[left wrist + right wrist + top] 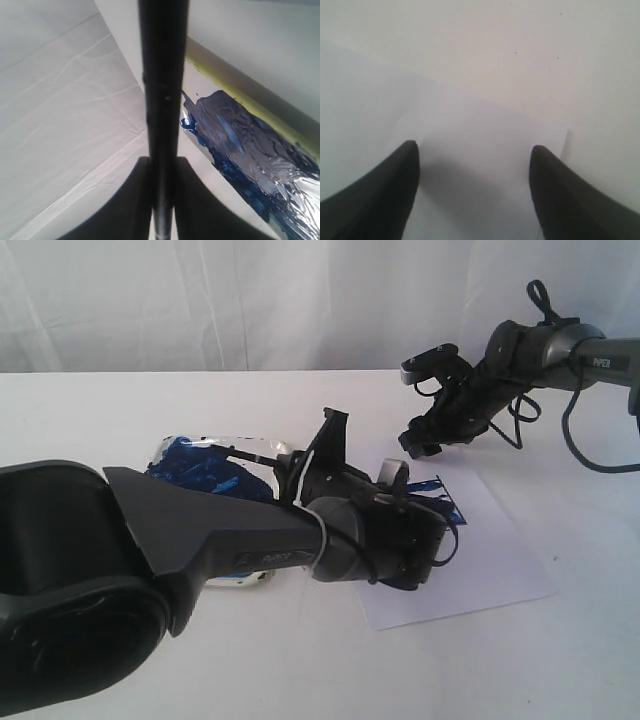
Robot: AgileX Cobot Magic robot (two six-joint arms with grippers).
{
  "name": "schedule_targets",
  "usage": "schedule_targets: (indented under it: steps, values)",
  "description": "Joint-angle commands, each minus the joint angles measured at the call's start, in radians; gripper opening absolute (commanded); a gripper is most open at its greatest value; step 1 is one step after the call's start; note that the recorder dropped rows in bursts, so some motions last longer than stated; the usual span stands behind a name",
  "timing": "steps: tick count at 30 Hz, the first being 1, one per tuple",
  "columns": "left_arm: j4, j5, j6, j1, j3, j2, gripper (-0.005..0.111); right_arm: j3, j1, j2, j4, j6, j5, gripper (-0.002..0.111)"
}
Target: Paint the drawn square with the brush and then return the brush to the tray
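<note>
My left gripper (327, 453) is shut on the black shaft of the brush (255, 456), which reaches out over the tray (166, 452), a cream tray smeared with dark blue paint. In the left wrist view the brush (162, 75) runs straight out between the jaws of the left gripper (162, 167), beside the tray's yellowish rim (250, 111). The brush tip is hidden. The drawn square (445, 504) shows blue smears on the paper sheet (490, 550), partly behind my left wrist. My right gripper (420, 445) hovers open above the paper's far edge, and the right gripper (475, 150) holds nothing.
Everything lies on a white tabletop (560, 660) with a white curtain (250, 300) behind it. My left arm (200, 530) crosses the front of the exterior view and hides part of the tray and paper. The paper's edge and corner (562, 132) show under the right gripper.
</note>
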Motion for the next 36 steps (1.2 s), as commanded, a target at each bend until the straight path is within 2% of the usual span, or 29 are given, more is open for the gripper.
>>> schedule_targets:
  steps: [1,14,18,26,36]
  values:
    - [0.005,0.101,-0.009,0.010,-0.002,0.001,0.000,0.021,-0.001,0.043,-0.072,-0.016,0.065,0.060]
    - [0.003,0.074,0.015,0.035,-0.004,0.001,0.000,0.021,-0.001,0.043,-0.072,-0.016,0.069,0.060]
    - [0.000,0.079,0.017,0.051,-0.052,0.017,0.000,0.021,-0.001,0.043,-0.072,-0.016,0.070,0.060]
    - [-0.007,0.081,0.095,0.049,-0.101,0.057,0.000,0.021,-0.001,0.043,-0.070,-0.016,0.070,0.060]
    - [0.037,0.101,0.057,0.034,-0.101,0.075,0.000,0.021,-0.001,0.043,-0.070,-0.016,0.070,0.060]
